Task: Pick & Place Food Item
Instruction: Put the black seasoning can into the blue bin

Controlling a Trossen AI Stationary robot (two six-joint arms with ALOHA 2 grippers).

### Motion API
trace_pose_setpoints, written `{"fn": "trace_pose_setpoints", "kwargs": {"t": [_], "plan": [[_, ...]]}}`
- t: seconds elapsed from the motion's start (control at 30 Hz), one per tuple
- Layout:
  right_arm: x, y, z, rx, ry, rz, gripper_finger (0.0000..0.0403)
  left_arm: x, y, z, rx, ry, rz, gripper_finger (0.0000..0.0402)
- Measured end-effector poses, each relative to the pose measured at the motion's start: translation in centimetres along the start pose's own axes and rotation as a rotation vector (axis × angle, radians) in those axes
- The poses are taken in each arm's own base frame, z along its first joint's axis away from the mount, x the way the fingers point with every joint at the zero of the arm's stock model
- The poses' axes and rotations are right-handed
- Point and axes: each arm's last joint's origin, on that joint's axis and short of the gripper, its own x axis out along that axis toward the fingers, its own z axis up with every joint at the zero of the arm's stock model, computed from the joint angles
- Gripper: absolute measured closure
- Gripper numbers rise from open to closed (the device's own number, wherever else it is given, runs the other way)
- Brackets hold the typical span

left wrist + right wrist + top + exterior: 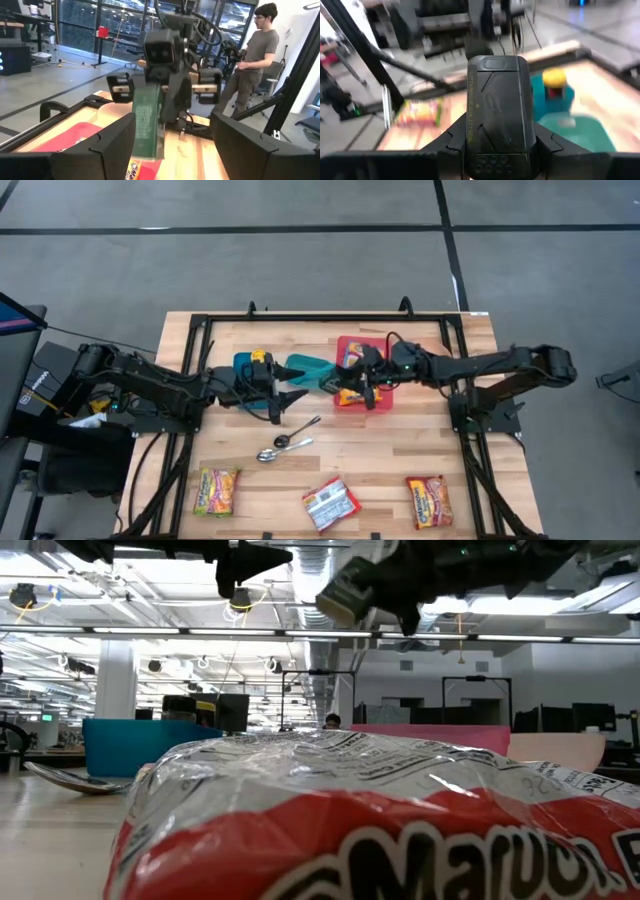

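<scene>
The wooden worktop (400,460) fills the middle of the overhead view inside a black frame (200,320). At its centre lie a red tray (385,395) toward three o'clock and a teal tray (305,370) toward nine o'clock, almost touching. The left arm reaches in from nine o'clock, and its gripper (292,397) hangs at the teal tray's nine o'clock edge with the jaws released and nothing between them. The right arm reaches in from three o'clock; its gripper (362,375) is over the red tray, jaws clenched on a dark green box (147,122) that hangs upright with pale print too small to read. Its top face, seen from the right wrist, is a dark panel with small raised lettering that cannot be made out. Below the box a noodle pack (352,396) lies on the red tray, mostly hidden by the gripper. Along the six o'clock edge lie three more packs: a yellow pack (217,490), a red-and-white pack (331,503) and a red pack (429,500). In the low view one of them fills the foreground, cut off, showing white letters "Maruc" on red. Two spoons (290,442) lie just toward six o'clock from the left gripper. A yellow-capped item (260,360) at the teal tray's nine o'clock end is unclear. A person (252,55) stands beyond the worktop.
</scene>
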Motion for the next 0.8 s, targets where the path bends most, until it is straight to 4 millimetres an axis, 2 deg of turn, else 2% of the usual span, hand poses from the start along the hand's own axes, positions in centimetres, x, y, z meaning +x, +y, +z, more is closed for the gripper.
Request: {"fn": "trace_pose_setpoints", "kwargs": {"t": [0.13, 0.33, 0.57, 0.8], "plan": [[-0.1, -0.2, -0.8, 0.0, 0.087, -0.022, 0.0291, 0.0, 0.0, -0.1, -0.012, 0.015, -0.014, 0.0152], [1.0, -0.4, -1.8, -0.003, 0.187, 0.017, 0.0291, 0.2, 0.5, -1.2, -0.028, 0.134, -0.076, 0.0152], [4.0, 0.3, -1.0, -0.056, 0.358, 0.015, 0.0291, 0.0, 0.8, -2.7, -0.039, 0.278, -0.03, 0.0153], [7.0, 1.1, -1.4, -0.078, 0.511, 0.026, 0.0291, -0.4, 0.6, -3.4, -0.046, 0.355, -0.032, 0.0153]]}}
